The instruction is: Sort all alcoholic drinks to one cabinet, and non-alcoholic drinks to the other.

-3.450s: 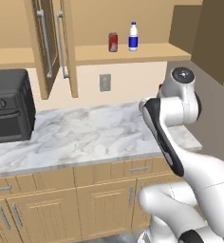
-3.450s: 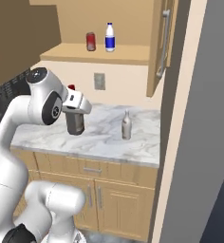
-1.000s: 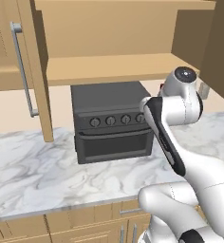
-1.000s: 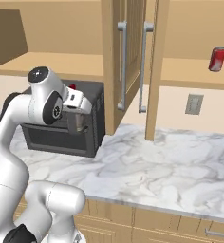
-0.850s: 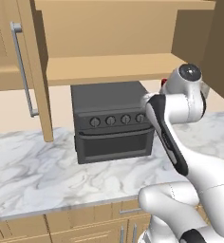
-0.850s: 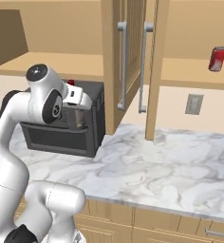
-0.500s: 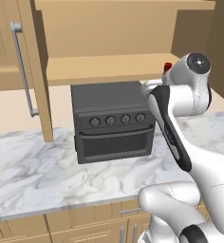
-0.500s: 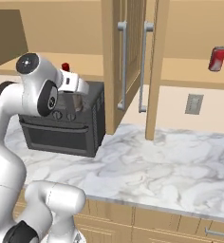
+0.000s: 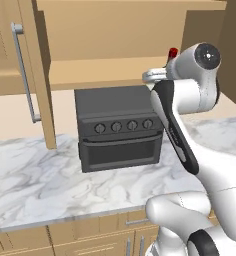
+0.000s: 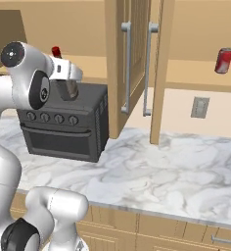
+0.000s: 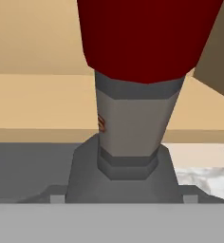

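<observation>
My gripper (image 10: 67, 73) is shut on the dark grey bottle (image 10: 69, 90), an alcoholic drink whose red cap (image 10: 56, 51) stands above the hand. In the left base view the gripper (image 9: 157, 76) hangs over the black oven, with the red cap (image 9: 173, 51) level with the open left cabinet's shelf (image 9: 95, 71). The hand view looks up the bottle's grey neck (image 11: 130, 128) to the cap. A red soda can (image 10: 223, 60), a non-alcoholic drink, stands on the right cabinet's shelf (image 10: 196, 81).
A black toaster oven (image 9: 117, 127) sits on the marble counter (image 9: 35, 175) under the left cabinet. Open cabinet doors with silver bar handles (image 10: 126, 66) hang between the two cabinets. Another open door (image 9: 37, 75) stands at the left. A wall outlet (image 10: 200, 107) is under the can.
The arm has lifted the dark grey bottle from the counter right of the oven up to shelf height. Since the oldest frames the base has driven left, so the whole scene shifted.
</observation>
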Robot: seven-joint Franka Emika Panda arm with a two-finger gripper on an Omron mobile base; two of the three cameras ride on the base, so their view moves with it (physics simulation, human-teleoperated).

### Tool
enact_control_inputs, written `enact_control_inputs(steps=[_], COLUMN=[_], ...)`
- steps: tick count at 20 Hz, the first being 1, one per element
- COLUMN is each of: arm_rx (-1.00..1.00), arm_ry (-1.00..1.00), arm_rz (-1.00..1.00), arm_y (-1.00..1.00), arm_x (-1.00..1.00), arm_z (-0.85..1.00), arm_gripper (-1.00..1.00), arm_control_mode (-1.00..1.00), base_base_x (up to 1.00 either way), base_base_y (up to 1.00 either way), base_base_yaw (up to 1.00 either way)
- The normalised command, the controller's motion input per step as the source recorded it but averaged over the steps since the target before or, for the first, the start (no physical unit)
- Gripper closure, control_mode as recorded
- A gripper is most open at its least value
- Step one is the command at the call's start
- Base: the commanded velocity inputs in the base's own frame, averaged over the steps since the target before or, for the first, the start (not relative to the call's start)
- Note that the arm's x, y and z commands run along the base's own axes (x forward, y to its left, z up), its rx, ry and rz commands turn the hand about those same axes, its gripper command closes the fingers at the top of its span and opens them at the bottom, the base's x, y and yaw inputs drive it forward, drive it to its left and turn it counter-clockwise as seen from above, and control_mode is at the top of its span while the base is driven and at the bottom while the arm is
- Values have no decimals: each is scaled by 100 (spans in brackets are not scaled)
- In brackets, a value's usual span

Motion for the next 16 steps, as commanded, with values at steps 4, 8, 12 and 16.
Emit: enact_control_inputs(steps=[4, 8, 12, 16], arm_rx=[-3, -3, 0, 0], arm_ry=[-25, -28, -17, -4], arm_rz=[2, 6, 4, 0], arm_y=[26, 10, 1, 0], arm_x=[20, 24, 26, 25], arm_z=[39, 19, 30, 56], arm_gripper=[100, 100, 100, 100], arm_control_mode=[-100, -100, -100, -100], base_base_x=[0, 0, 0, 0], base_base_y=[0, 0, 0, 0], base_base_yaw=[0, 0, 0, 0])
